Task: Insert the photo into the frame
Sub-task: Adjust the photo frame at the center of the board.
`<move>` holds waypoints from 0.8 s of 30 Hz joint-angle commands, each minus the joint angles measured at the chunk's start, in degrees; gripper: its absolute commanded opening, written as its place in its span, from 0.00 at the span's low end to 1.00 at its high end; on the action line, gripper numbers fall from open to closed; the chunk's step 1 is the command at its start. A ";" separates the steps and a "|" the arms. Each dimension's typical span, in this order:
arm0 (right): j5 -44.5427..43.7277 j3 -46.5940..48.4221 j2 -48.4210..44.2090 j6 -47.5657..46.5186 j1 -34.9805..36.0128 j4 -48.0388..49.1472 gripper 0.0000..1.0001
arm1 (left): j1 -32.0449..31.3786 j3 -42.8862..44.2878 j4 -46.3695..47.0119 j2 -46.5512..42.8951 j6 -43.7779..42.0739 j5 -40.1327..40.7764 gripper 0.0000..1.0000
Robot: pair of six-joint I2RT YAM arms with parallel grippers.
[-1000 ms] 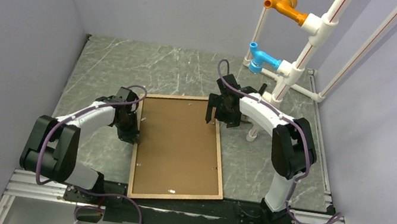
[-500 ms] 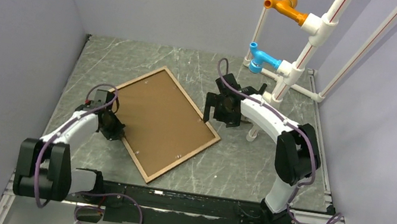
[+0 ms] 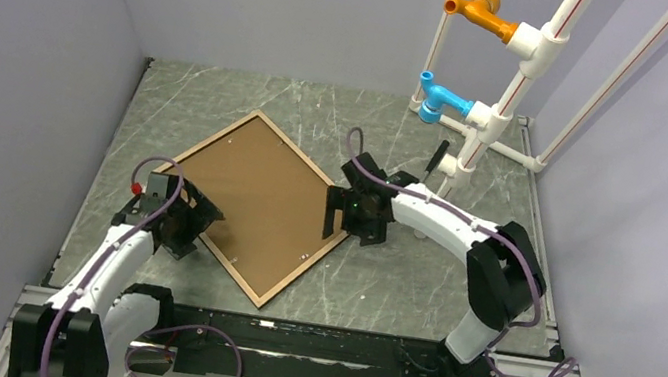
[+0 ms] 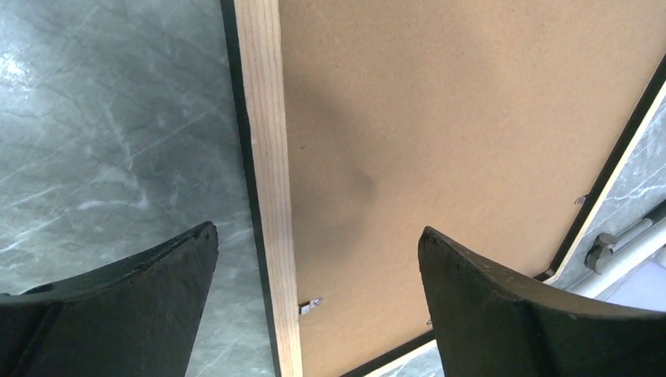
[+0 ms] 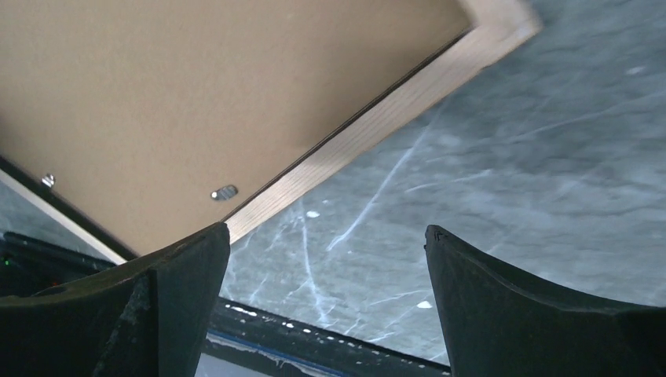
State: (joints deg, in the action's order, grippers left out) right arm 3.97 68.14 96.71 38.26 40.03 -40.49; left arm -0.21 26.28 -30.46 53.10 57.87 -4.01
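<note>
The frame lies back up on the table, turned like a diamond, with the brown backing board filling it. The photo is hidden. My left gripper stands open at the frame's near-left edge. In the left wrist view, the light wood rail and the board show between the spread fingers of the left gripper. My right gripper is open beside the frame's right corner. The right wrist view shows the right gripper over bare table, with the rail just beyond its left finger.
A white pipe rack with an orange fitting and a blue fitting stands at the back right. Small metal tabs hold the board in. Grey walls close three sides. A black rail runs along the near edge.
The frame has swung round and slid toward the back left. My left gripper has opened and let go of the rail, staying close over it. The right gripper moved nearer along the frame's right side.
</note>
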 commanded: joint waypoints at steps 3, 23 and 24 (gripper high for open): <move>3.76 -1.83 1.89 5.61 6.12 4.76 0.94 | 0.03 3.15 -5.89 -5.40 -3.78 1.67 0.99; -2.57 2.54 13.14 7.91 15.17 3.53 0.68 | 0.03 11.58 -10.68 -14.05 -9.28 3.14 0.99; -3.13 2.38 13.26 7.68 15.15 3.24 0.65 | 0.03 11.78 -10.72 -14.01 -9.52 3.22 1.00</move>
State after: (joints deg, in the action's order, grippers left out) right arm 5.85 70.87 108.03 46.15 54.96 -35.64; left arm -0.21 35.94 -41.23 39.68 50.11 -1.17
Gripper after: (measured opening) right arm 0.688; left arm 0.994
